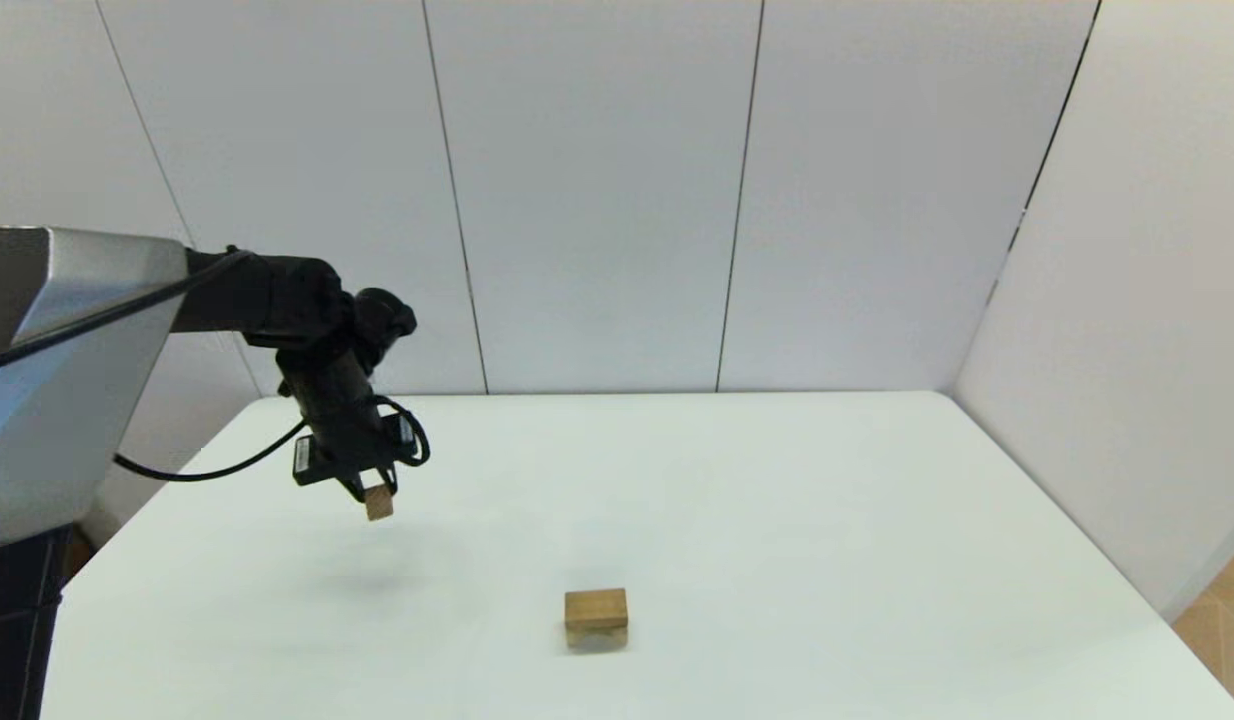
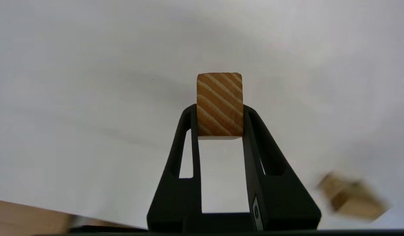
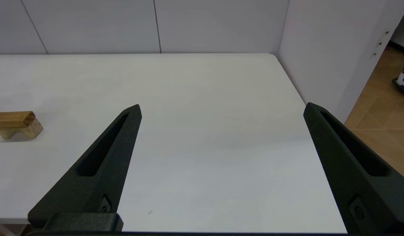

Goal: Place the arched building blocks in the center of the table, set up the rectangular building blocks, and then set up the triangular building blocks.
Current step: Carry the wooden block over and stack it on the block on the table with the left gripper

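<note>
wooden rectangular block point(image 2: 220, 104) pinched tight in left gripper point(image 1: 375, 494) fingers, high up, left of arch stack point(image 1: 596, 617) on desk point(image 1: 777, 520). better lowered slow, flat side down onto stack. right gripper point(image 3: 221, 164) fingers wide apart.

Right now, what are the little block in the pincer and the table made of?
The block in the left pincer looks like bare, unpainted wood: light brown with darker slanted grain stripes across its face. The table has a smooth white top with a soft sheen; probably laminate or plastic, though the look alone cannot settle which.
</note>
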### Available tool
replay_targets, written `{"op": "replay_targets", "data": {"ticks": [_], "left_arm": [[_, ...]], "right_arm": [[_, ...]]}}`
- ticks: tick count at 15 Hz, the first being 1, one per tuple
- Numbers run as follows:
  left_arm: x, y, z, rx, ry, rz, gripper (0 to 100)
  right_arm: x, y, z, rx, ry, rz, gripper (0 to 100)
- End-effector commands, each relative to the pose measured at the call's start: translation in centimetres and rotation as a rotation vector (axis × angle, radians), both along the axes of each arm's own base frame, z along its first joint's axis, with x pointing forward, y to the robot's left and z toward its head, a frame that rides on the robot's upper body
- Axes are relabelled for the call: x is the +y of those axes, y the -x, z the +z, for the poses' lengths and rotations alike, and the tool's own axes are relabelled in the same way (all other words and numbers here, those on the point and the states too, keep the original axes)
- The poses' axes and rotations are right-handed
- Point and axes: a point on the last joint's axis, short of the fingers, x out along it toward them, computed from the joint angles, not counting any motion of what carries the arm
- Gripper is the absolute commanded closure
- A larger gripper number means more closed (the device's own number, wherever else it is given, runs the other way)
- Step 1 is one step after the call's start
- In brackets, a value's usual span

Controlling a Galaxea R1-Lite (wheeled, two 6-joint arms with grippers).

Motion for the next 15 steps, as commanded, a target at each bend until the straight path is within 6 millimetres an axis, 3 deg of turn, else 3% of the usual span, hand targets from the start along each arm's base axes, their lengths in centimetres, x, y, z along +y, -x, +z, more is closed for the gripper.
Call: {"op": "replay_targets", "data": {"ticks": [1, 6, 12, 15], "left_arm": [[-1.7, 3.3, 3.4, -0.032, -0.076, -0.513, 100], [-5.9, 5.0, 4.7, -0.051, -0.146, -0.967, 100], [-9.5, 5.9, 5.5, -0.088, -0.251, -1.495, 100], [-12.4, 6.7, 5.4, -0.113, -0.256, -1.616, 100]], "right_arm": [[0.0, 0.0, 0.0, 0.001, 0.0, 0.001, 0], [0.0, 0.0, 0.0, 0.001, 0.0, 0.001, 0], [0.0, 0.0, 0.0, 0.001, 0.0, 0.001, 0], [0.0, 0.0, 0.0, -0.001, 0.0, 0.001, 0]]}}
